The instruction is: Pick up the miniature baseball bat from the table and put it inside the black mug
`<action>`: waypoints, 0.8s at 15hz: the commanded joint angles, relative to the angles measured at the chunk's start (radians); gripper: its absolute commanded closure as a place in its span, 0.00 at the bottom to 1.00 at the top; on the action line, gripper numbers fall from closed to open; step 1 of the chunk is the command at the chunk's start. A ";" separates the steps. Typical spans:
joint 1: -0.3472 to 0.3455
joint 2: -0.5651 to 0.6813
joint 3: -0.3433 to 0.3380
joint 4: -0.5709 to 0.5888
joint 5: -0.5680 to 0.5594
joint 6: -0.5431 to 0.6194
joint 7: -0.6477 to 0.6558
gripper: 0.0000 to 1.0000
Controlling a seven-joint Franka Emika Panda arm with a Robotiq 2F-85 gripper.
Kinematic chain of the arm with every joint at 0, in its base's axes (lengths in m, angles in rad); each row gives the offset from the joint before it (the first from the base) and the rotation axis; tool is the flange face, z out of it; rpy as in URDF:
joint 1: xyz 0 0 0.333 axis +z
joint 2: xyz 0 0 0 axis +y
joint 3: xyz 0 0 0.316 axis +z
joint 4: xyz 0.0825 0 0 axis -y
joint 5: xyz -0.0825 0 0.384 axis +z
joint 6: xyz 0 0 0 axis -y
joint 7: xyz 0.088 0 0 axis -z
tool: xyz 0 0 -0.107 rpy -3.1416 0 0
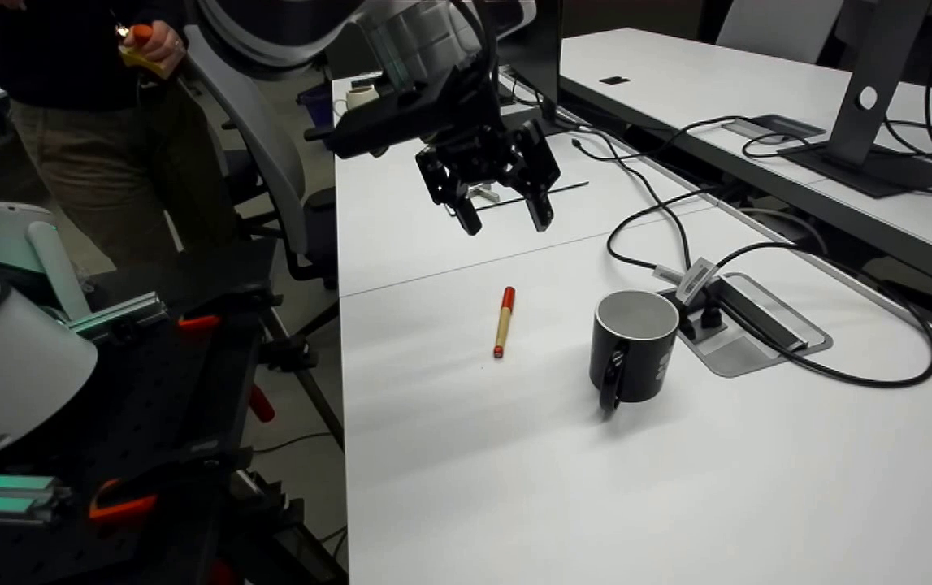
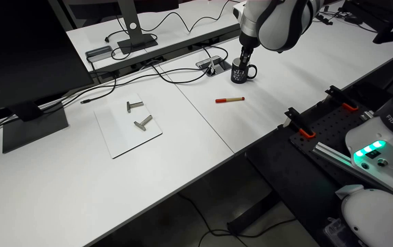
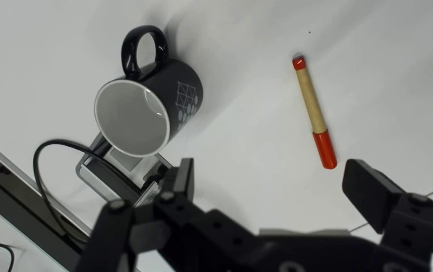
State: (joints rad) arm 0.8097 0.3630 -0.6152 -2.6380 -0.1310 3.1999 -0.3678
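The miniature baseball bat, a slim stick of pale wood with a long red end and a short red tip, lies flat on the white table. Beside it, a short distance away, the black mug stands upright; its pale inside holds nothing visible. In an exterior view the bat lies in front of the mug, whose handle points right. My gripper is open above the table, its fingers wide apart with nothing between them. In an exterior view it partly covers the mug.
A cable box with plugs and black cables lies close behind the mug. Two T-shaped metal pieces rest on a white board farther along the table. A monitor stands beyond the board.
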 commanded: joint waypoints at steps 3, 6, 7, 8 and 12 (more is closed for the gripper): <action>-0.173 -0.030 0.192 0.010 -0.132 0.029 -0.060 0.00; -0.353 -0.005 0.398 0.039 -0.229 0.076 -0.099 0.00; -0.420 0.009 0.469 0.049 -0.252 0.089 -0.106 0.00; -0.483 0.030 0.534 0.061 -0.272 0.098 -0.113 0.00; -0.671 0.111 0.683 0.117 -0.322 0.077 -0.136 0.00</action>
State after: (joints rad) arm 0.2692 0.4001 -0.0181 -2.5759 -0.4051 3.2709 -0.4715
